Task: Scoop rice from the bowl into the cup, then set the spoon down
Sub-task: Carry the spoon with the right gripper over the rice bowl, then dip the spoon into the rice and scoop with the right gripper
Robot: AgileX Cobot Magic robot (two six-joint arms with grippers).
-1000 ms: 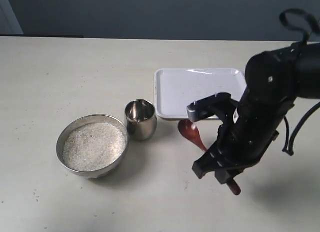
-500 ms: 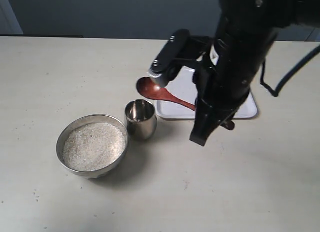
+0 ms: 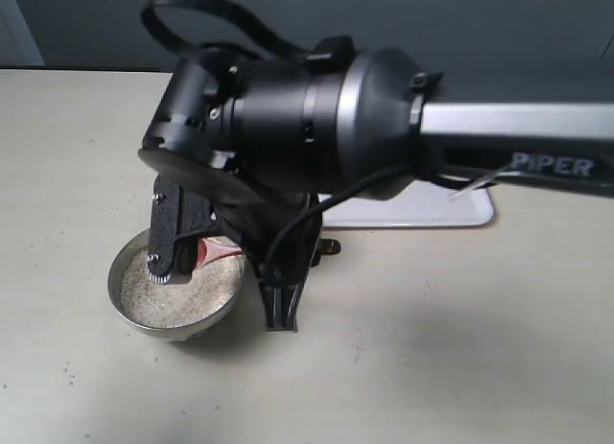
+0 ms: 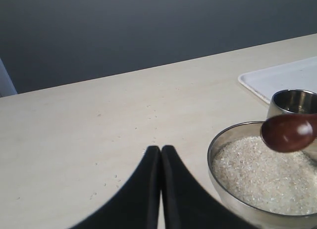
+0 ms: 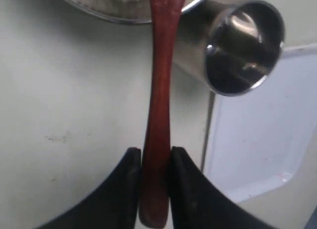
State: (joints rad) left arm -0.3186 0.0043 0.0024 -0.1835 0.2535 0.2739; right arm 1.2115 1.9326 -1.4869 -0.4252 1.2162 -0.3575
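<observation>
Big change from half a second ago: the right arm (image 3: 317,118) was up on the right side with the spoon head above the cup, and now it has swung across to the left. Its wrist fills the middle of the exterior view and blocks the cup there completely. A second ago the spoon was already in the right gripper just in front of the tray (image 3: 460,212). The bowl and tray sit where they were.

The right gripper (image 5: 155,152) is clamped on the spoon (image 5: 161,66), with both fingers pressed against the lower part of the handle. The handle runs out over the rim of the bowl (image 4: 214,149). The head hangs above the rice (image 4: 257,174), close to the rim on the cup's side. It looks clear of the grains, though whether it carries any rice can't be told.

The left gripper (image 4: 160,149) has its fingers pressed together with nothing between them. It sits well above bare table, off to one side of the bowl.

Room-wise it's tight on one side. The cup (image 5: 245,48) stands just beside the bowl, and the handle passes close by it. The tray's corner is right behind the cup. Everywhere else is roomy, with open table to the left of the bowl, behind it, and across the front right.
</observation>
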